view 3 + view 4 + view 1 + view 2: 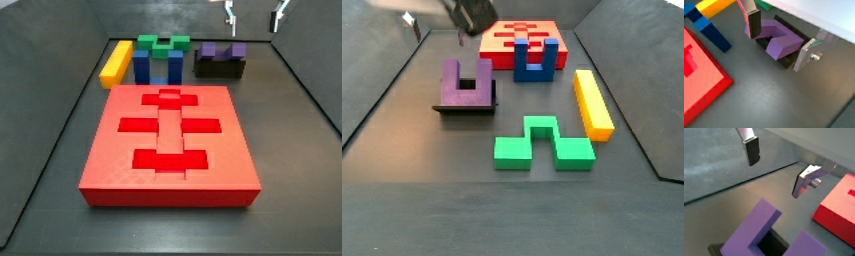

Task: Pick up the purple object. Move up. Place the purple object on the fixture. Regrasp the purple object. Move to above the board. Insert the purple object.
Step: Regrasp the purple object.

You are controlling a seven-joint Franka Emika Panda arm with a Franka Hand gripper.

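Hand: the hand (pixel 254 15) hangs high over the far end of the surface (pixel 287 130), above the block and well clear of it; its 2 fingers (pixel 751 22) stand apart with nothing between them.
Fingers: in both wrist views the silver plates with dark pads straddle open air; 1 finger (pixel 751 150) sits off to a side of the block, the other nearer the board.
Block: the purple block (pixel 223 50) rests on the black fixture (pixel 221 69), prongs up in a side view; in a side view (pixel 466 82) its U opening faces up over the fixture's recess.
Block vs hand: below the hand, not touched by either finger.
Fixture: on the surface, near the right wall in a side view, just beside the blue block (pixel 158 66).
Board: the red board (pixel 171 145) fills the middle of the surface, its cross and bar recesses bare.
Room: an open strip runs between the board's right edge and the wall (pixel 305 85); a narrow gap separates the board's far edge from the fixture.
Other pieces: yellow bar (pixel 116 62) near the left wall; green block (pixel 166 43) behind the blue one.
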